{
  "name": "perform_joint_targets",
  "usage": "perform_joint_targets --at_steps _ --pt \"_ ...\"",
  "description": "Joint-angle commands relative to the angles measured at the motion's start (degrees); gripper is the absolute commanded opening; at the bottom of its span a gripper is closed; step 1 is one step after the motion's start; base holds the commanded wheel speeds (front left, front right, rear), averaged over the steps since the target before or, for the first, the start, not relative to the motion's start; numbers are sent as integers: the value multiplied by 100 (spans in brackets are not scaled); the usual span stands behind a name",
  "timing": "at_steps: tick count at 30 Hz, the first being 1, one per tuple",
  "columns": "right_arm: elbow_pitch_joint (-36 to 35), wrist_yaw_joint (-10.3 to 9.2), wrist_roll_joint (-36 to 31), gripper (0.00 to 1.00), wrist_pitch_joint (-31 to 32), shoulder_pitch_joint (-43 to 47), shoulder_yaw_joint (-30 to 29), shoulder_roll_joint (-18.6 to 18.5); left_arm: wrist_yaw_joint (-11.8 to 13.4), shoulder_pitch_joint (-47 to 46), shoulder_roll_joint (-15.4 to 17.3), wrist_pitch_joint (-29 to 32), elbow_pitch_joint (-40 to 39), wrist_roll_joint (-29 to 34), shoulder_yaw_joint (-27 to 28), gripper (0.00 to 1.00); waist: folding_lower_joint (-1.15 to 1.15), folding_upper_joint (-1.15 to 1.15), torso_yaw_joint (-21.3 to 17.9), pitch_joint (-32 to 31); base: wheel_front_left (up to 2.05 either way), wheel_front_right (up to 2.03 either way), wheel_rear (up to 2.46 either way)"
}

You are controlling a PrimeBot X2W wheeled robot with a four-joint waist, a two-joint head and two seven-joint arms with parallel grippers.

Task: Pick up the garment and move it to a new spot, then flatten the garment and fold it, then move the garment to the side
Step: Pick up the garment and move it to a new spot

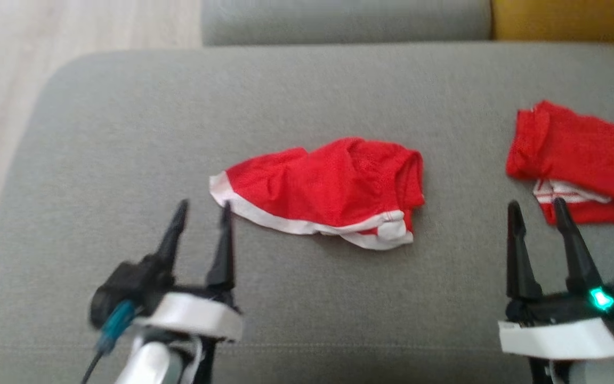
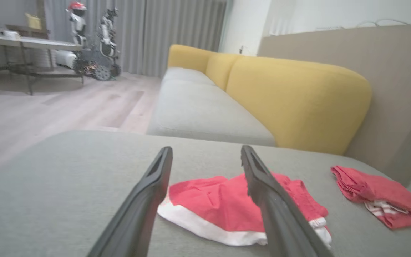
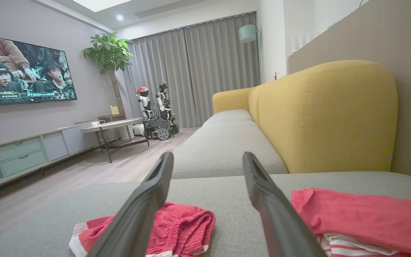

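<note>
Garment (image 1: 328,186) (red shorts, white trim) lies rumpled at the middle of the grey seat cushion (image 1: 179,106). One end is bunched and a hem corner curls under, so it's neither flat nor folded.

Left gripper (image 1: 203,205) hangs over the cushion's near-left part, fingers apart and empty, one tip just beside the garment's white-trimmed corner. Right gripper (image 1: 535,204) is over the cushion's near-right part, also spread and empty, close to a second red garment (image 1: 579,154) at the cushion's right edge.

My read: placing looks done, flattening is up next. That needs both grippers on opposite ends of the shorts, pinching at the trim and pulling apart. The right arm has to come in toward the cushion's centre without snagging the second red garment.

Views:
- **Head view:** gives the outline and both grippers together.
- **Left wrist view:** looks low across the cushion, with the garment (image 2: 212,203) between its fingers, and shows how much it bulges.
- **Right wrist view:** catches the gathered end (image 3: 184,225), plus what's beyond the cushion: yellow backrest (image 3: 326,114), TV (image 3: 23,71), another robot (image 3: 155,110).
</note>
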Motion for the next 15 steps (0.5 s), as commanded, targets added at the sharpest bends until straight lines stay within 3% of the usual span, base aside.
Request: perform_joint_targets --at_steps 1,6,15 --pt "-193 35 49 100 -23 -31 81 1 67 -46 85 -68 -382 86 324 100 0 0 197 -251 0 0 0" --pt "-330 35 119 100 -23 249 -83 1 122 595 157 -69 -986 586 699 100 0 0 251 -415 0 0 0" --pt "-479 35 64 100 -23 550 -153 2 -226 1300 -82 -70 -1389 1290 1069 100 0 0 237 -396 0 0 0"
